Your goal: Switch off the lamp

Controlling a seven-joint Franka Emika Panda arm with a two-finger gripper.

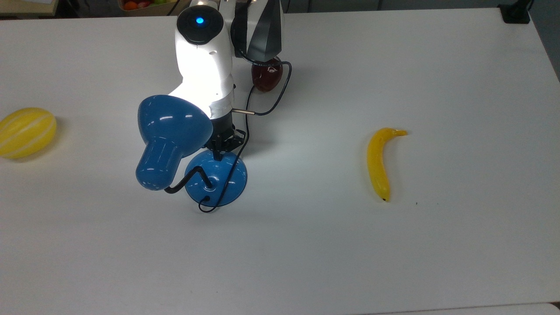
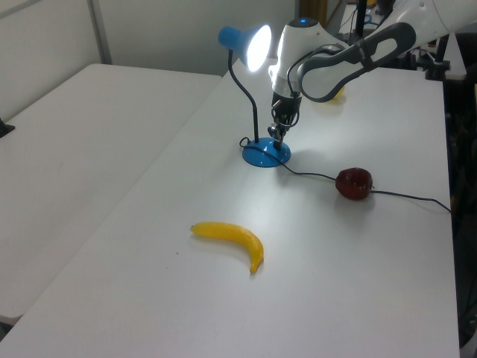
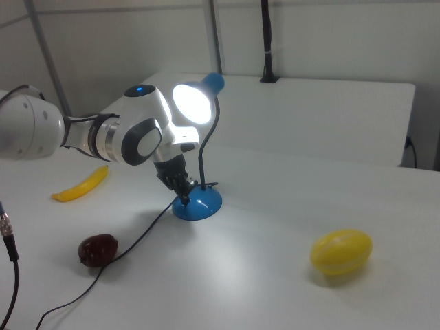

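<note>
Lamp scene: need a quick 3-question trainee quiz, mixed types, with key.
1. True or false: the lamp is lit.
2. Where is the end effector? A) on the banana B) at the lamp's base C) over the melon
3. Fill in: in the left view, the dark red fruit lies on the lamp's ____.

Key: 1 true; 2 B; 3 cord.

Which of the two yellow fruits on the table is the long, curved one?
The banana, at the top view's right; the melon at its left edge is round and striped.
</note>
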